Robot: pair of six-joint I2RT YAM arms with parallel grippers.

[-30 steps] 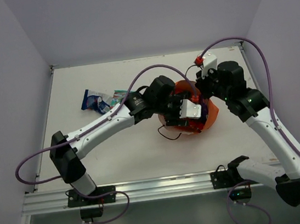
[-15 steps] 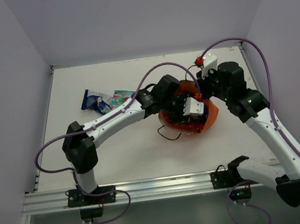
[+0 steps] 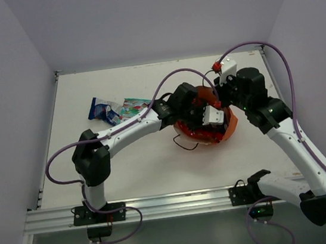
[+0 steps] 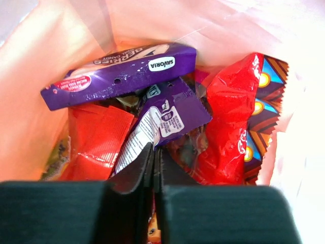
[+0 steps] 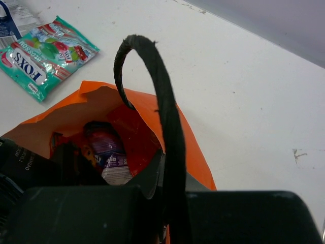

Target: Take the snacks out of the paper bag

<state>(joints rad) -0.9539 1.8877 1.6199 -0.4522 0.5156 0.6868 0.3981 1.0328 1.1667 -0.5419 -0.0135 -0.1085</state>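
Note:
The orange paper bag (image 3: 230, 126) stands right of the table's middle, its mouth facing up. My left gripper (image 4: 154, 152) is inside it, shut on the edge of a small purple packet (image 4: 175, 112) with a white label. Around that packet lie a long purple bar (image 4: 122, 73), a large red packet (image 4: 228, 122), a second red packet (image 4: 96, 140) and a patterned packet (image 4: 266, 117). My right gripper (image 5: 170, 168) is shut on the bag's rim (image 5: 152, 109) where the dark cord handle (image 5: 162, 101) joins it. A blue packet (image 3: 100, 109) and a teal packet (image 3: 132, 107) lie on the table, left of the bag.
White walls close in the table on the left, back and right. The left arm's purple cable (image 3: 172, 78) arches over the bag. The bag's other cord handle (image 3: 184, 148) hangs loose in front of it. A metal rail (image 3: 162, 203) runs along the near edge.
The left arm has reached deeper into the bag, and its jaws have closed from open onto the purple packet. The right arm has kept still, holding the bag.

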